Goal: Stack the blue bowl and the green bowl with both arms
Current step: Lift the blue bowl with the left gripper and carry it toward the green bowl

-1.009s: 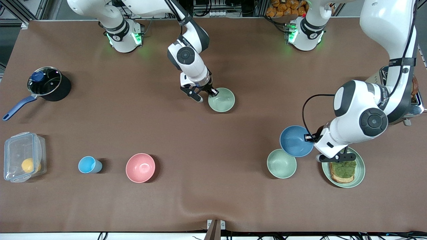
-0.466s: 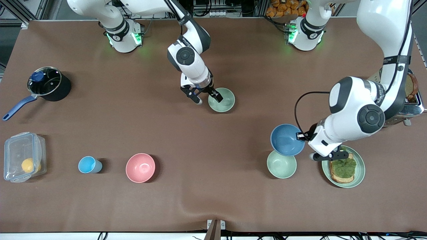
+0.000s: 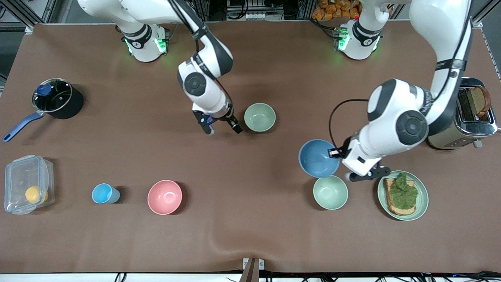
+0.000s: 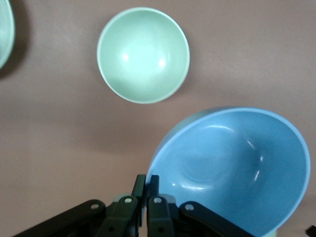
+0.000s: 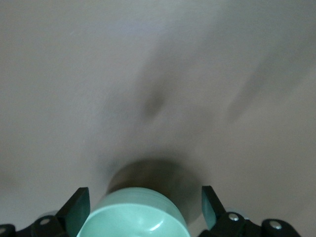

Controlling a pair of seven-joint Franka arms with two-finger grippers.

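The blue bowl [image 3: 318, 158] hangs tilted in the air, held by its rim in my shut left gripper [image 3: 336, 152], over the table beside a mintier pale green bowl [image 3: 330, 192]. In the left wrist view my left gripper [image 4: 147, 190] pinches the blue bowl's [image 4: 232, 168] rim, with the mintier bowl [image 4: 143, 54] below. The sage green bowl [image 3: 259, 117] sits on the table toward the robots' bases. My right gripper [image 3: 224, 130] is open and empty just beside it, toward the right arm's end. In the right wrist view the green bowl [image 5: 133, 217] shows between the open fingers [image 5: 74, 207].
A green plate [image 3: 420, 203] with toast lies toward the left arm's end, with a toaster [image 3: 465, 117] farther up. A pink bowl [image 3: 164, 197], a light-blue cup [image 3: 103, 193], a clear box [image 3: 28, 183] and a black pot [image 3: 56, 98] stand toward the right arm's end.
My right gripper has drawn back from the green bowl's rim toward the right arm's end, empty. My left gripper has carried the blue bowl away from the plate toward the table's middle.
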